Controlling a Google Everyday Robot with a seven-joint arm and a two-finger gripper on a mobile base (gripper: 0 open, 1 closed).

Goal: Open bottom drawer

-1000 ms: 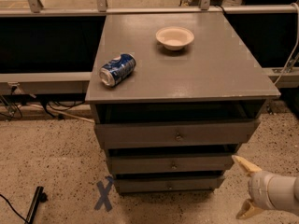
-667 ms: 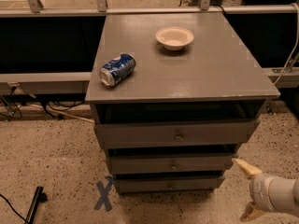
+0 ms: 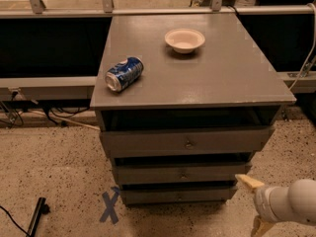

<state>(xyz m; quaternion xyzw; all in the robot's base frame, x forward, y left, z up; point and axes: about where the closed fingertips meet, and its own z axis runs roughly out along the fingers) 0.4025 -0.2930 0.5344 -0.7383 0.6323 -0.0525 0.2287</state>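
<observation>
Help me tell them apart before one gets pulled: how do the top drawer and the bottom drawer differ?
The top drawer has the wider, taller front; the bottom drawer has the narrower, thinner one. The top drawer's knob shows plainly; the bottom drawer's is hard to make out. Both are grey. The gripper hangs open at lower right, touching neither.
</observation>
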